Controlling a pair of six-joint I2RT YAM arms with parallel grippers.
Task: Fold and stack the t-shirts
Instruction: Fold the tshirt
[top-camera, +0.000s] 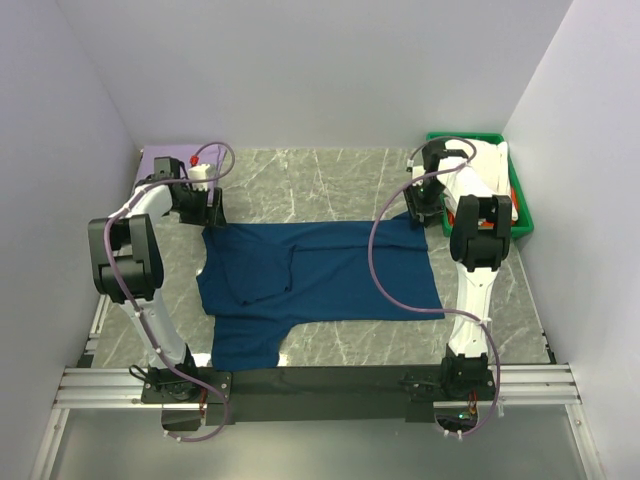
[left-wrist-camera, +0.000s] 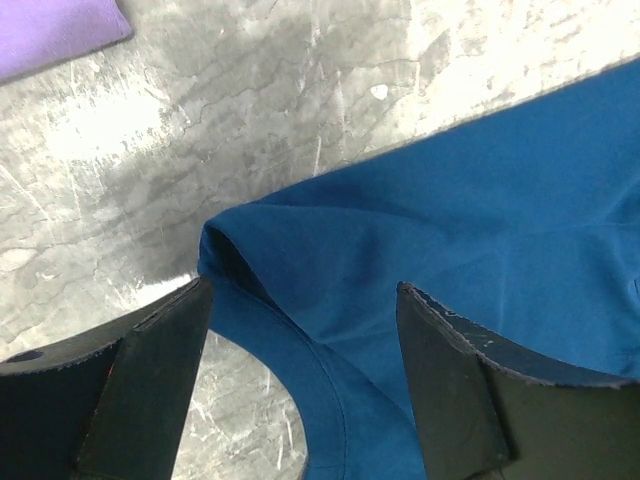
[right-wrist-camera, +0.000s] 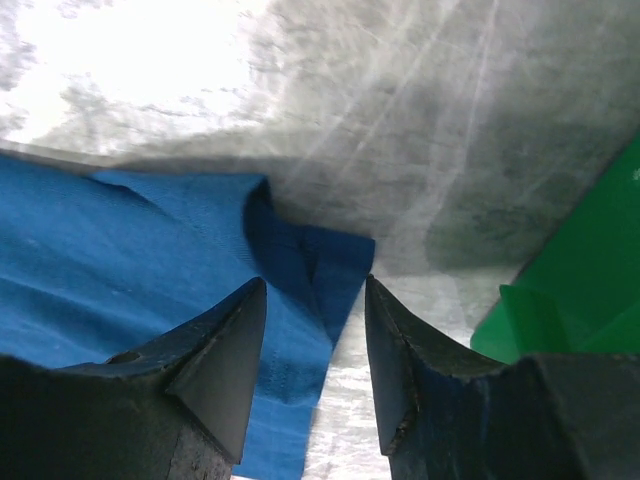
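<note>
A navy blue t-shirt lies spread on the marble table, partly folded, one sleeve hanging toward the near edge. My left gripper is open over its far left corner; the left wrist view shows the blue cloth and a curved hem between the spread fingers. My right gripper is closing over the far right corner; the right wrist view shows that folded corner between the fingers. A pale lavender shirt lies at the far left. White cloth and some orange-red cloth sit in the bin.
A green plastic bin stands at the far right, also seen in the right wrist view. The lavender shirt shows in the left wrist view. White walls close in on three sides. Purple cables loop off both arms.
</note>
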